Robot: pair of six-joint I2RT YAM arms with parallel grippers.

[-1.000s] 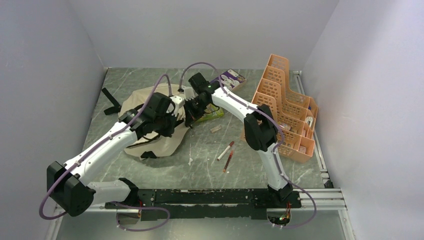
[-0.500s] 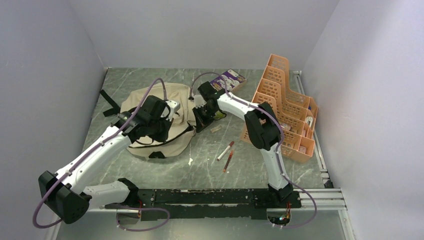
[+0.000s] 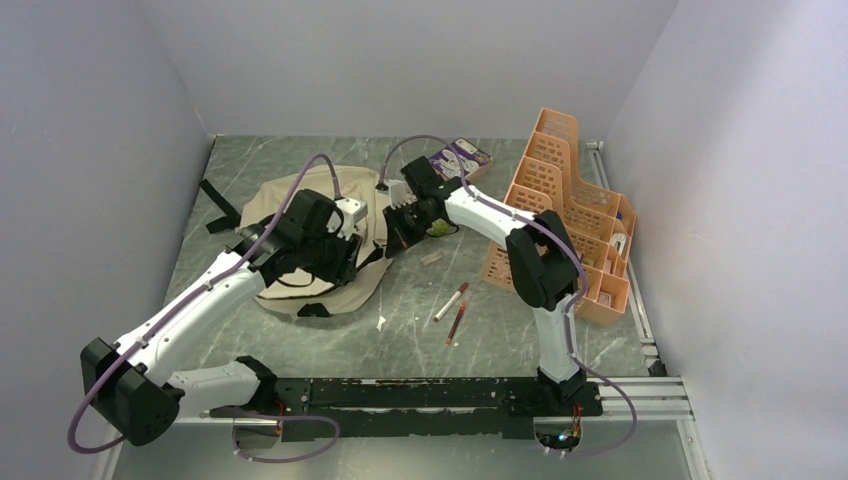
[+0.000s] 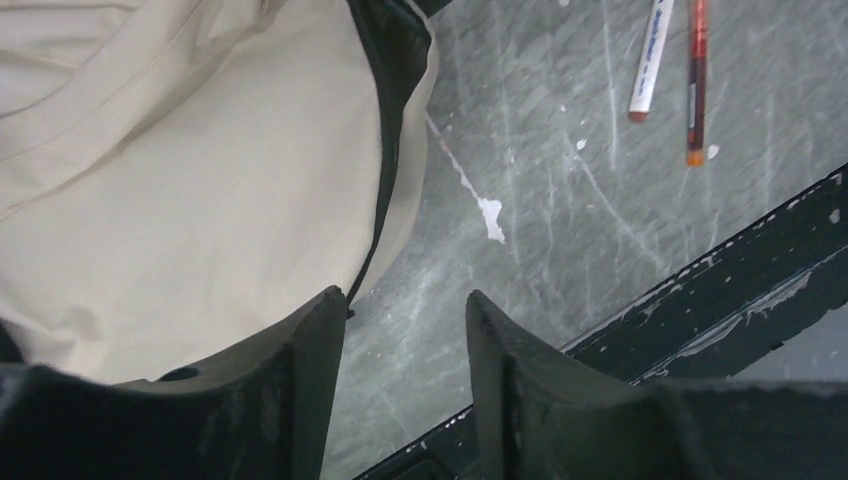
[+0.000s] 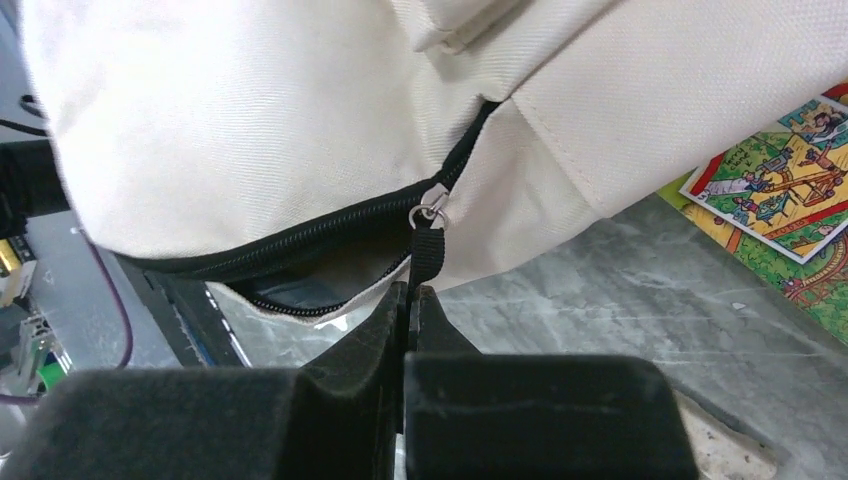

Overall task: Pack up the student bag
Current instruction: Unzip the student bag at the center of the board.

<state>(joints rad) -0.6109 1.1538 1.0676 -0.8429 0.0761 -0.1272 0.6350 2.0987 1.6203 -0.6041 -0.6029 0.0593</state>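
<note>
The student bag (image 3: 300, 205), beige fabric with black zips, lies flat on the table at the back left. My left gripper (image 4: 405, 312) hangs open well above the bag's (image 4: 190, 180) near edge, with only bare table between its fingers. In the top view the left gripper (image 3: 346, 262) sits over the bag's front right part. My right gripper (image 5: 411, 291) is shut on the black zipper pull (image 5: 426, 252) of the bag (image 5: 250, 110). The zip is partly open and shows dark lining. From above, the right gripper (image 3: 396, 234) is at the bag's right edge.
An orange perforated organizer (image 3: 570, 215) stands at the right. A purple packet (image 3: 458, 158) lies at the back. A colourful green booklet (image 5: 790, 190) lies beside the bag. Two pens (image 3: 451, 300) (image 3: 457, 322) and a small beige piece (image 3: 431, 258) lie mid-table.
My left gripper has opened. My right gripper, still shut on the zipper pull, shifted slightly right.
</note>
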